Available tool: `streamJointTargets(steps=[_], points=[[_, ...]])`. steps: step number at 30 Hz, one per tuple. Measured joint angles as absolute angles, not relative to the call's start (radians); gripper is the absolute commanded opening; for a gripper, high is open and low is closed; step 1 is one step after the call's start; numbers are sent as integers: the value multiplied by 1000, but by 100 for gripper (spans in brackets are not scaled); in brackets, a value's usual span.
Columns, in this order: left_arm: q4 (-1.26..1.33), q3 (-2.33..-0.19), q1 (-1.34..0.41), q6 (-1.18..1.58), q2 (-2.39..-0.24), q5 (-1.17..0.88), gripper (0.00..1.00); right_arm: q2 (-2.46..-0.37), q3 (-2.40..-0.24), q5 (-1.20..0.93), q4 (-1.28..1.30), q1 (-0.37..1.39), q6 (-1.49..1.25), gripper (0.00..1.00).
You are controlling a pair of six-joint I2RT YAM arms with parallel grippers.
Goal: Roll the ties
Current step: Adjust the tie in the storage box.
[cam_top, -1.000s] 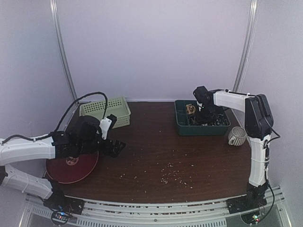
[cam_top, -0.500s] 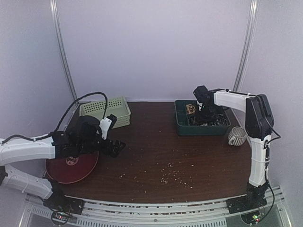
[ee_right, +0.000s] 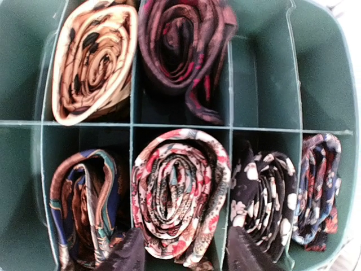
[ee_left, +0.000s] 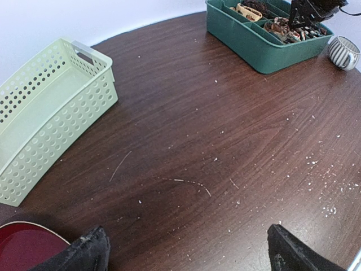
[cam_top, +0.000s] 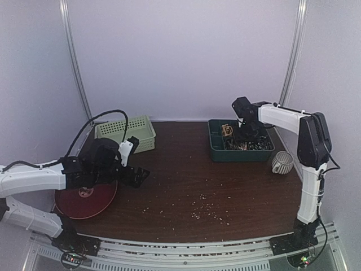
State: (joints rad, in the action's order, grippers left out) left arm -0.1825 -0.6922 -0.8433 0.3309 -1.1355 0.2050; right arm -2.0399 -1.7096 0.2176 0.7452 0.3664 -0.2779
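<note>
Table (cam_top: pixel 186 169): dark brown wood-grain top that carries every item listed below.
Left arm (cam_top: pixel 34 178): lies low along the near-left side of the table, its wrist above the plate's far edge.
Right arm (cam_top: pixel 307 141): stands at the right edge and reaches across and down into the tray.
Basket (cam_top: pixel 125 135): pale green, perforated, at the far left, well apart from the tray.
Tray (cam_top: pixel 240 153): dark green, split into compartments, at the far right of the table.
Plate (cam_top: pixel 84 203): dark red, round, at the near left, partly under the left arm.
Left gripper (ee_left: pixel 189 257): jaws spread wide, holding nothing, over bare table just beside the plate.
Right gripper (ee_right: pixel 186 251): fingers stand apart on either side of the red-and-cream tie; whether they press it cannot be told.
Cup (cam_top: pixel 282 162): striped, just right of the tray's near corner.
Ties (cam_top: pixel 228 131): all rolled, each standing on end in a tray compartment.
Red-and-cream tie (ee_right: pixel 180 189): near row, between the right gripper's fingers.
Blue-and-brown tie (ee_right: pixel 84 197): next compartment to its left.
Black floral tie (ee_right: pixel 262 195): next compartment to its right.
Tan tie (ee_right: pixel 93 62): far row, cream and brown with black marks.
Maroon tie (ee_right: pixel 183 51): far row, beside the tan tie.
Crumbs (cam_top: pixel 206 209): pale specks scattered over the near centre of the table.
</note>
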Motion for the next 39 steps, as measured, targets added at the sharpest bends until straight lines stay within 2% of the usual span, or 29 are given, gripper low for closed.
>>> streamJointTargets(steps=[7, 13, 17, 32, 35, 39], points=[[-184, -692, -843, 331, -1135, 207, 98, -2009, -1681, 236, 701, 367, -294, 22], [-194, -692, -843, 332, -1129, 217, 98, -2009, -1636, 259, 651, 357, -300, 15], [-200, -692, -843, 332, -1110, 226, 98, -2009, -1615, 264, 628, 348, -299, 0], [-212, -692, -843, 344, -1103, 233, 98, -2025, -1573, 257, 581, 334, -299, 1], [-215, -693, -843, 350, -1103, 233, 98, -2025, -1573, 247, 581, 332, -299, 8], [-234, -693, -843, 364, -1097, 233, 98, -1995, -1562, 225, 589, 332, -298, 22]])
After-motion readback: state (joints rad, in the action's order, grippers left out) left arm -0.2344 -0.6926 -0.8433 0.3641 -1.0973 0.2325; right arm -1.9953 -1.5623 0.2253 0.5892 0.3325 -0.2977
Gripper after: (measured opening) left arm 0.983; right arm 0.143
